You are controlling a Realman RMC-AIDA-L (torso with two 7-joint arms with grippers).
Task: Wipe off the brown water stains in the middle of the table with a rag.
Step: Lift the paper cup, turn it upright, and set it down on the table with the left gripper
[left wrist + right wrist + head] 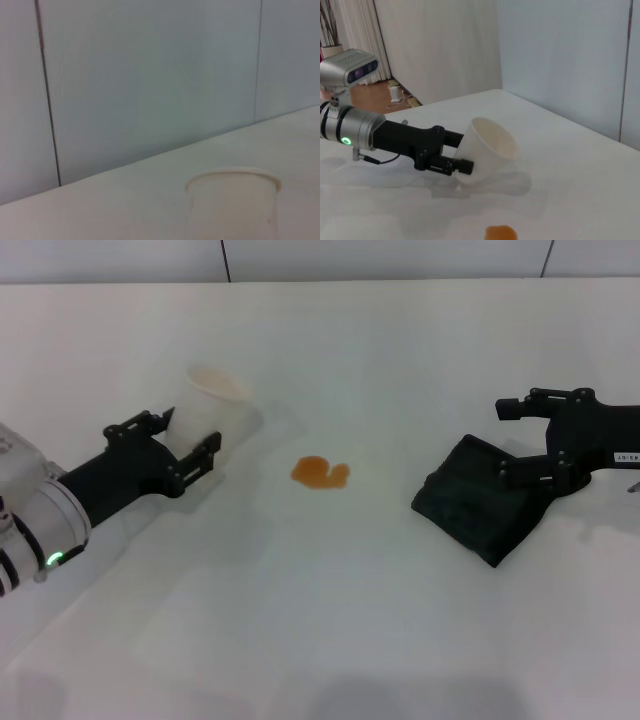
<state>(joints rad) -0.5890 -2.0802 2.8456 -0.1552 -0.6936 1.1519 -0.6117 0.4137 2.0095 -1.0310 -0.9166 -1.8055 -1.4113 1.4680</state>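
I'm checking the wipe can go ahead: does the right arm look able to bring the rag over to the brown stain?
Probably yes. The right gripper is at the rag, and only bare table lies between it and the brown stain. The cup, in the left gripper, sits on the stain's far side.

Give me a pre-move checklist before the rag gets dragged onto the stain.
1. Brown water stains in view, mid-table: ok.
2. Rag flat on the table on the robot's right, apart from the stain: ok.
3. Right gripper over the rag's far corner; firm grip on the cloth: not yet.
4. Path from rag to stain free of objects: ok.
5. White cup held tilted by the left gripper, off to the left of the stain: ok.
6. Cup empty, no more drips: cannot tell.
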